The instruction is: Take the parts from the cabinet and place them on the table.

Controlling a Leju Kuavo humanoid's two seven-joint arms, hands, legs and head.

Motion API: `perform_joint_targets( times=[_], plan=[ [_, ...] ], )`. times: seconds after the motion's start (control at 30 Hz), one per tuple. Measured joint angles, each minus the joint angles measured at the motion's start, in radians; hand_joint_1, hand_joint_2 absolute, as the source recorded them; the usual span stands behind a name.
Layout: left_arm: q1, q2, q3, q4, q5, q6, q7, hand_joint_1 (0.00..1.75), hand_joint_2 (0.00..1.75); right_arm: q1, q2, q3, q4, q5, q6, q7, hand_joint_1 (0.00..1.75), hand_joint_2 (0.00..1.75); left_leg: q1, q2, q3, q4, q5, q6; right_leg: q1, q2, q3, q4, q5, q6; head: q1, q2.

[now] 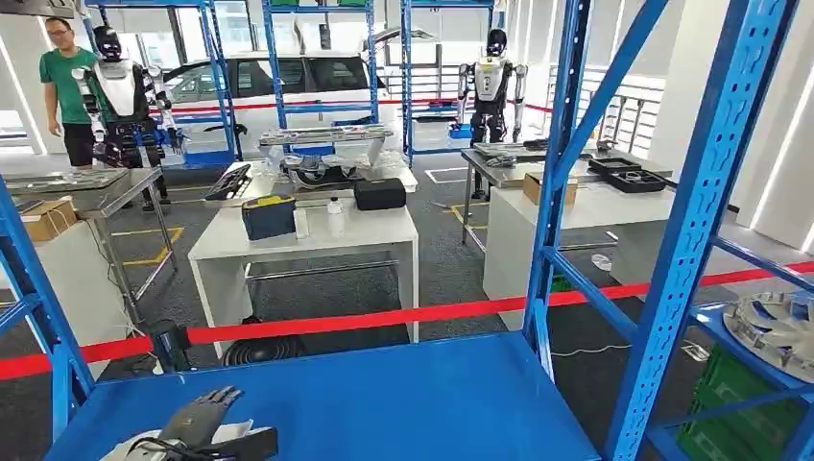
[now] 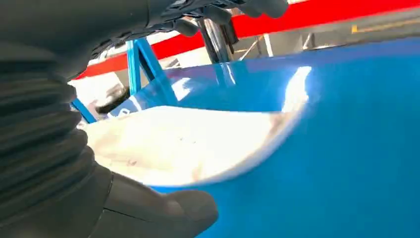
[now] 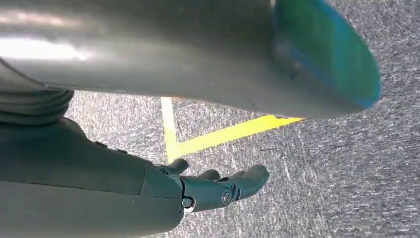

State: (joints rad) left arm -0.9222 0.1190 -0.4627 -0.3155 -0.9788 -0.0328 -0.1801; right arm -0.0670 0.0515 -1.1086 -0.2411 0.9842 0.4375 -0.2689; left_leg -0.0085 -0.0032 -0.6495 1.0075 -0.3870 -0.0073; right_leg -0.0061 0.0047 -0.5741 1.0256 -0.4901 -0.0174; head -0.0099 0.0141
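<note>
Left hand (image 1: 203, 415) is seen in the head view low over the near left corner of the blue shelf (image 1: 384, 403), fingers spread forward and flat, with a pale curved part (image 1: 230, 434) lying under and beside it; whether that part is actually grasped cannot be told from there. A silver wheel-like part (image 1: 773, 328) rests on a lower shelf at the far right, well apart from the hand, and a white table (image 1: 317, 235) stands beyond the red tape (image 1: 384, 317). From the left wrist view, the pale part (image 2: 188, 144) is shown as a smooth, shiny, shallow-curved piece lying on the blue shelf (image 2: 346, 148), with the thumb (image 2: 163, 213) on one side and the darker fingers (image 2: 218, 12) reaching over the far edge; the hand is open around it, and contact cannot be confirmed. For this grasp to be done well, the fingers should be brought fully past the far rim before closing, since so slick a surface would probably slide if squeezed on its crown. From the right wrist view, the right hand (image 3: 218, 186) hangs over grey carpet (image 3: 346, 188) and a yellow floor line (image 3: 223, 134), fingers loosely extended and holding nothing.
</note>
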Motion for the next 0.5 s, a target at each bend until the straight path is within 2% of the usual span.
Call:
perform_joint_targets(
  times=[0.37,0.5],
  plan=[
    [0.012,0.013,0.047,0.001,0.021,0.003,-0.015,0.0,1.75,0.001,0.001,0.0,0.0,0.007,0.0,0.004,0.0,0.0,0.0,0.0,-0.001,0.0,0.0,0.0,0.0,0.0,0.0,0.0,0.0,0.0,0.0,0.0],
    [0.016,0.026,0.068,0.003,0.018,-0.022,-0.017,0.0,1.75,0.001,0.001,0.0,0.0,0.014,0.0,0.011,0.0,0.0,0.0,0.0,-0.001,0.0,0.0,0.0,0.0,0.0,0.0,0.0,0.0,0.0,0.0,0.0]
  ],
)
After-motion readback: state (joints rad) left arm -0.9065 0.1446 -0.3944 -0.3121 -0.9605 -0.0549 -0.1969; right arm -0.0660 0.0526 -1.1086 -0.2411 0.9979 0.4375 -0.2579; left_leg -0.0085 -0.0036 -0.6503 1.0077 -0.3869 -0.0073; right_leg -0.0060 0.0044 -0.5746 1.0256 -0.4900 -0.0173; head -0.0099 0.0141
